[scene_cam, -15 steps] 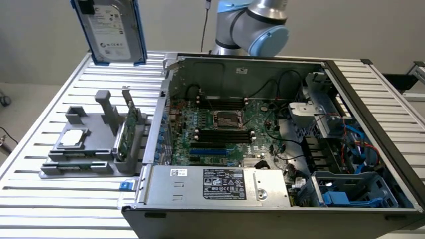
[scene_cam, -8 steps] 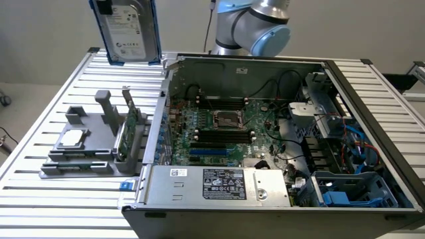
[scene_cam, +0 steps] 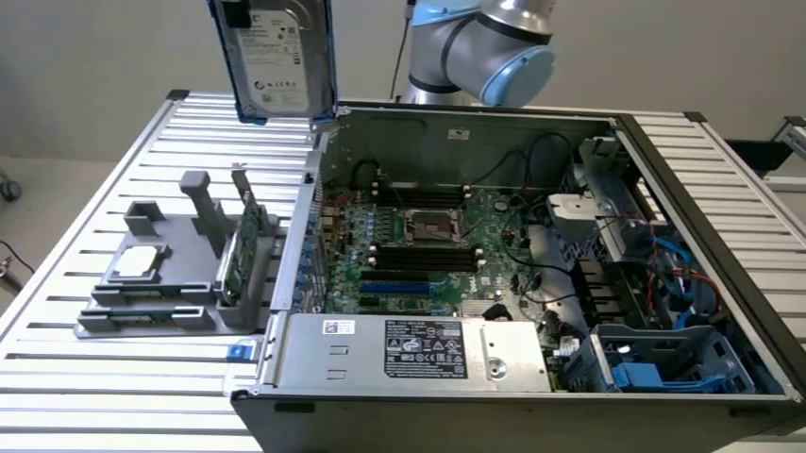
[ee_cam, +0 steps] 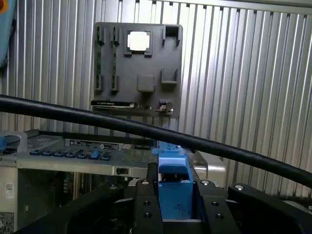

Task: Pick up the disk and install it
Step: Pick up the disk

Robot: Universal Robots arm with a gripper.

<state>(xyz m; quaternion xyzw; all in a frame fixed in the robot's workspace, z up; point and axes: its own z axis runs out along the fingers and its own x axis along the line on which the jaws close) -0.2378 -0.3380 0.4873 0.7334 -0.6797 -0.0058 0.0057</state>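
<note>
The disk (scene_cam: 279, 61), a silver-grey drive with a white label and blue side rails, hangs upright high above the table, over the open computer case's corner on the exterior view's left. In the wrist view my gripper (ee_cam: 174, 204) is shut on the disk's blue rail (ee_cam: 173, 180), with a black finger (ee_cam: 146, 207) pressed against each side. Far below the disk lie the slatted table and the grey fixture.
The open computer case (scene_cam: 705, 236) shows its motherboard, power supply (scene_cam: 416, 349) and a blue drive bay (scene_cam: 655, 368). A grey fixture (scene_cam: 164, 316) on the exterior view's left holds a square silver chip (scene_cam: 136, 262) and an upright green card (scene_cam: 243, 247). A black cable (ee_cam: 73, 114) crosses the wrist view.
</note>
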